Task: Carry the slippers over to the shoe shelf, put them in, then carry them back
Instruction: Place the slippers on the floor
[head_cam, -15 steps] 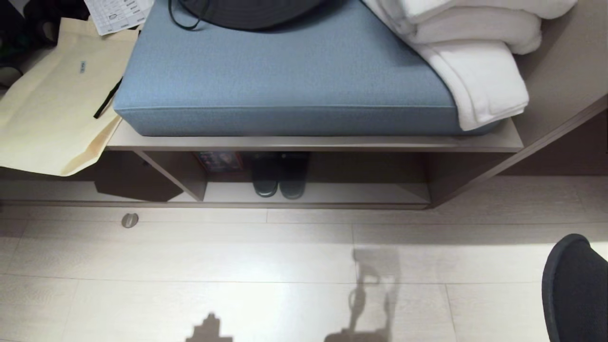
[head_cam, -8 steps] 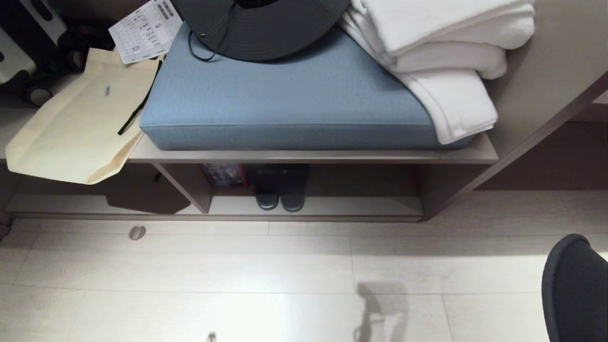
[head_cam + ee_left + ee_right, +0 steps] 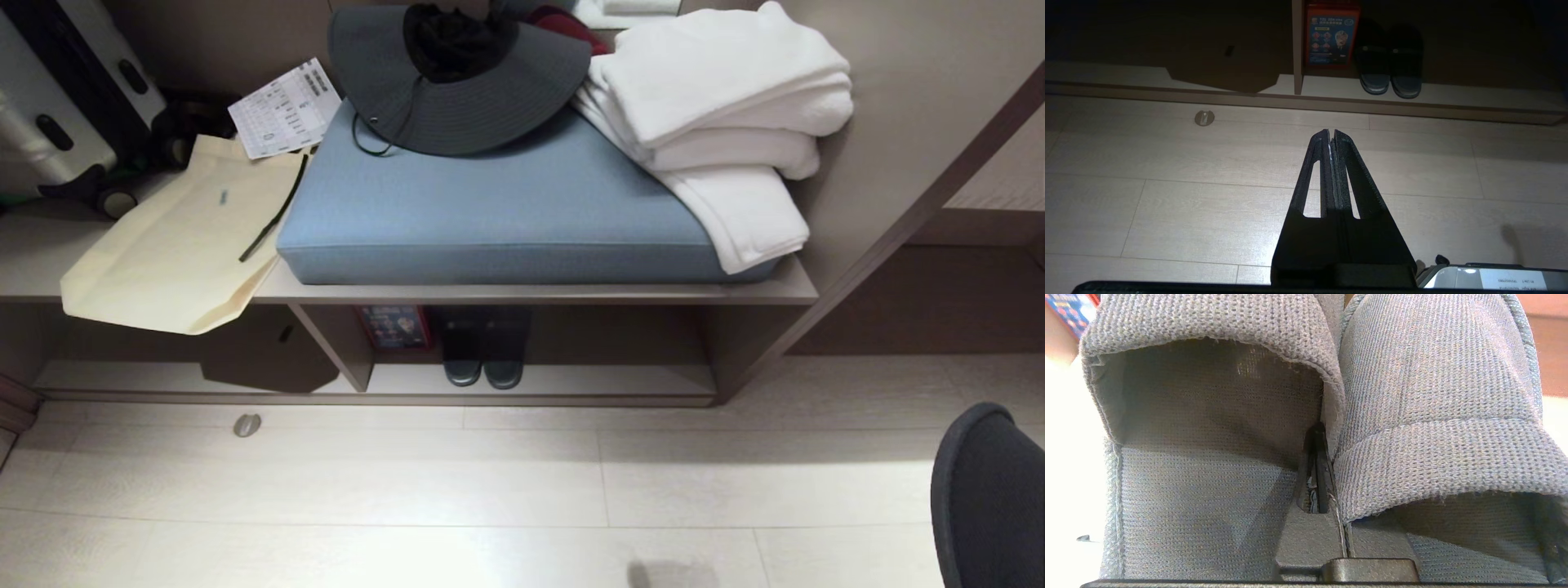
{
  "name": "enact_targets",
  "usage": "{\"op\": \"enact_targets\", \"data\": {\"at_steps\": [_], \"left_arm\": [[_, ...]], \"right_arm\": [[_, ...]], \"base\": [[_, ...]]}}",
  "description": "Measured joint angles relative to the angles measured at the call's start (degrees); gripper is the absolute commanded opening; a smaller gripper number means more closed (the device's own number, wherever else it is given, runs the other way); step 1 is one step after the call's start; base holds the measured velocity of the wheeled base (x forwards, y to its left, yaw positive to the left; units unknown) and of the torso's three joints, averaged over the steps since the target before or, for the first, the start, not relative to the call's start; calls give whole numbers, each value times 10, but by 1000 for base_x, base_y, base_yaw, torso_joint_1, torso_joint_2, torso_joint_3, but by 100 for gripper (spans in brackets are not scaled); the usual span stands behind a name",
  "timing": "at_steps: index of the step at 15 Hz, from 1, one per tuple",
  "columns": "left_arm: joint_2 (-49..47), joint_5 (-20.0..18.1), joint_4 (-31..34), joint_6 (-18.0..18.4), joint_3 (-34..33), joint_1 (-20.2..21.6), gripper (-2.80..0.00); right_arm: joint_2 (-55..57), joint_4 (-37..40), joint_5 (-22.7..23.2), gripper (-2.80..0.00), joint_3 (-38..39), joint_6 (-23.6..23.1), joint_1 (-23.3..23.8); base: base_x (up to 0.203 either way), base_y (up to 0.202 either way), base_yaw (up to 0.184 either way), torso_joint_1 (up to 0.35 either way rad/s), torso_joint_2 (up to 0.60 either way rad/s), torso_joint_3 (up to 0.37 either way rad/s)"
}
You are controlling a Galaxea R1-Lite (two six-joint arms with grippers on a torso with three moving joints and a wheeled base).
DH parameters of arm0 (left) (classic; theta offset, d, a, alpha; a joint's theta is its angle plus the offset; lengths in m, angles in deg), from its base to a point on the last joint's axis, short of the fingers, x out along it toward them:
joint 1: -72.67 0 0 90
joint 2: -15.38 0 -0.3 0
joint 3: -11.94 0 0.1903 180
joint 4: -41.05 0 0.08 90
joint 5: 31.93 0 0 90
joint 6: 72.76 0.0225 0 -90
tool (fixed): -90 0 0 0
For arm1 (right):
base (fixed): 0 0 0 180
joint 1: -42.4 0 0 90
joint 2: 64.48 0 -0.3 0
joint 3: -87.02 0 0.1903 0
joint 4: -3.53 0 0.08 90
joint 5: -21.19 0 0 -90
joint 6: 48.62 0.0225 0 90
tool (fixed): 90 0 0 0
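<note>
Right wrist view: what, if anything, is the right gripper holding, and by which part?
The right gripper holds the slippers as a pair, its jaws shut on the bands' adjoining inner edges, between the two slippers.

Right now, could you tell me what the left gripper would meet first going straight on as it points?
The left gripper would probably meet the pale plank floor short of the beige shoe shelf; depth is unclear.

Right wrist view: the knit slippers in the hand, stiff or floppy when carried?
Likely soft: the slippers are knitted fabric, and their band edges curl. Pinched by the right hand at adjoining walls only, they may swing or slip.
</note>
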Motion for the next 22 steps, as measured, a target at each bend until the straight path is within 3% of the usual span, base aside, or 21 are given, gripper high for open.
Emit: {"op": "enact_targets", "data": {"at_steps": [22], "left_arm": [[0, 0, 0, 0, 0, 0, -280]], "right_arm": [[0, 0, 0, -280, 0, 1, 0]], "base": [[0, 0, 0, 2, 2, 200]]}}
